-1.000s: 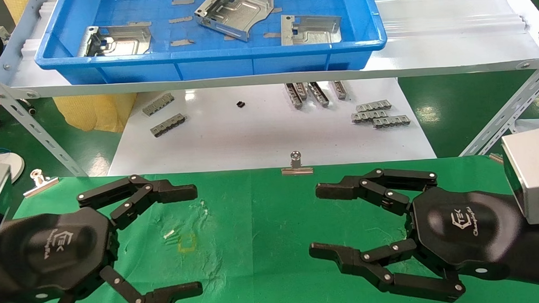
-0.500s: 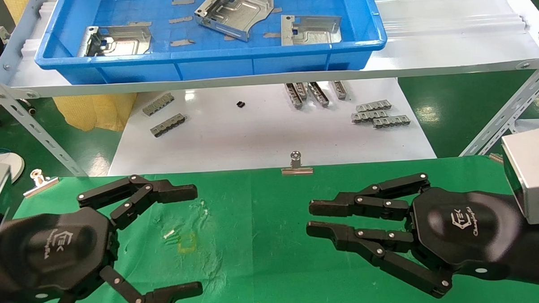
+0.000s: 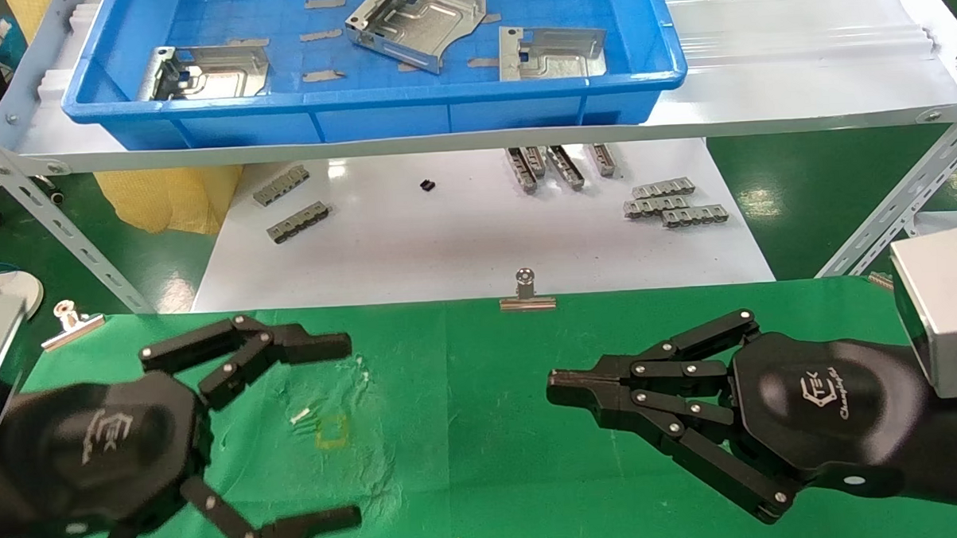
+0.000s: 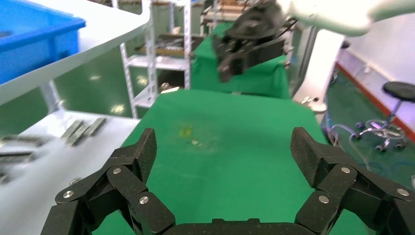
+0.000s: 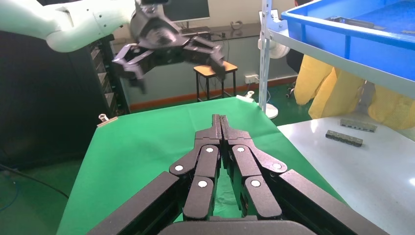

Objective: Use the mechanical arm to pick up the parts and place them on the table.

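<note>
Over the green table (image 3: 486, 492), the right gripper (image 3: 562, 384) hovers clenched and empty, the left gripper (image 3: 341, 433) spread wide, holding nothing; all three parts (image 3: 416, 20) lie in the blue tray (image 3: 362, 118) on the raised shelf. A good pick likely means keeping the left fingers open, then clearing the tray wall from above; slotted bars (image 3: 667, 203) litter the white board (image 3: 478, 245) between

White "TEK" logo — on the right pincer (image 3: 566, 383) palm; smaller script unreadable
</note>
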You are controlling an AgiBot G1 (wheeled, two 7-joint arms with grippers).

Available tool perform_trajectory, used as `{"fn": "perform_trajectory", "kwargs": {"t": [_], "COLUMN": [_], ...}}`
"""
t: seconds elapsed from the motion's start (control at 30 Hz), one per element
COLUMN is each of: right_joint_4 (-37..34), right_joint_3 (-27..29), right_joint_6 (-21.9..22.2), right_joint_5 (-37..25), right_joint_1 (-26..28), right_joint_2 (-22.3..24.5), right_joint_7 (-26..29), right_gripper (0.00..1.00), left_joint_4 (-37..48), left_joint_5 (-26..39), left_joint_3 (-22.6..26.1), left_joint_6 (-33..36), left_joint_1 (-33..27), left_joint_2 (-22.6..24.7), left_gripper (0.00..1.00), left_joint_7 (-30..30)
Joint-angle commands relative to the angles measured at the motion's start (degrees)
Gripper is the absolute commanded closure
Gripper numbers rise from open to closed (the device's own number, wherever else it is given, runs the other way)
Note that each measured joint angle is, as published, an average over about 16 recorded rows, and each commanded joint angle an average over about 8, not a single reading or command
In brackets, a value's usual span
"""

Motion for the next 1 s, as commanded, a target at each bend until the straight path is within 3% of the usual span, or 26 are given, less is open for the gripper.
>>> {"fn": "perform_trajectory", "kwargs": {"t": [0.03, 0.2, 0.37, 0.53, 0.77, 0.8, 0.83, 1.0], "right_joint_4": [0.0, 0.0, 0.0, 0.0, 0.0, 0.0, 0.0, 0.0], "right_joint_3": [0.0, 0.0, 0.0, 0.0, 0.0, 0.0, 0.0, -0.01], "right_joint_6": [0.0, 0.0, 0.0, 0.0, 0.0, 0.0, 0.0, 0.0], "right_joint_5": [0.0, 0.0, 0.0, 0.0, 0.0, 0.0, 0.0, 0.0], "right_joint_1": [0.0, 0.0, 0.0, 0.0, 0.0, 0.0, 0.0, 0.0], "right_joint_2": [0.0, 0.0, 0.0, 0.0, 0.0, 0.0, 0.0, 0.0], "right_joint_7": [0.0, 0.0, 0.0, 0.0, 0.0, 0.0, 0.0, 0.0], "right_gripper": [1.0, 1.0, 1.0, 1.0, 1.0, 0.97, 0.87, 0.25], "left_joint_4": [-0.06, 8.39, 23.04, 39.86, 57.08, 58.86, 60.41, 66.25], "left_joint_5": [0.79, 8.32, 17.37, 25.46, 31.46, 31.79, 32.02, 32.38], "left_joint_3": [0.03, 2.84, 6.73, 9.71, 12.03, 12.17, 12.27, 12.42], "left_joint_6": [-0.43, -2.24, -5.3, -15.58, -30.59, -32.02, -33.2, -37.01], "left_joint_1": [-1.98, -14.43, -27.64, -37.62, -45.23, -45.92, -46.51, -48.51], "left_joint_2": [-0.02, 4.6, 12.48, 21.79, 32.95, 34.13, 35.13, 38.69], "left_gripper": [0.0, 0.0, 0.0, 0.0, 0.01, 0.09, 0.2, 0.83], "left_joint_7": [-0.61, -1.33, 1.16, 4.56, 7.6, 7.76, 7.85, 7.13]}}
